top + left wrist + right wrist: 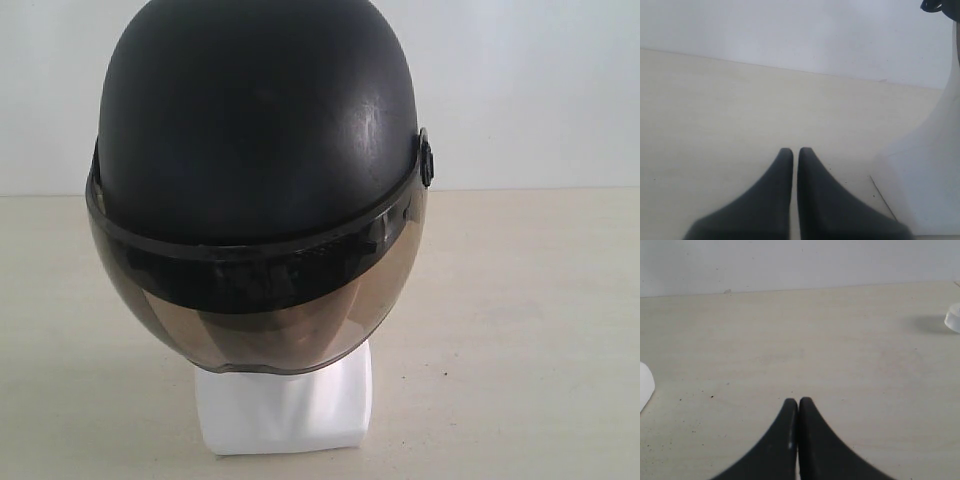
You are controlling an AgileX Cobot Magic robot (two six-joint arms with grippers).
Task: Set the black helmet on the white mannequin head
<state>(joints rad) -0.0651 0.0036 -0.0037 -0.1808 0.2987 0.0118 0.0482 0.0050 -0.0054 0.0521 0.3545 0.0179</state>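
Note:
The black helmet (255, 130) sits on the white mannequin head, its smoky brown visor (260, 315) hanging down over the face. Only the blocky white neck base (285, 405) shows below it in the exterior view. In the left wrist view the white mannequin head's neck base (927, 170) stands close by, with a sliver of the helmet's edge (935, 6) above. My left gripper (795, 151) is shut with nothing in it, apart from the base. My right gripper (798, 402) is shut and empty over bare tabletop. Neither gripper appears in the exterior view.
A pale beige tabletop (520, 330) runs back to a white wall (530, 90). A small translucent white object (953, 317) lies on the table in the right wrist view, and a white rounded edge (645, 385) shows at that picture's side.

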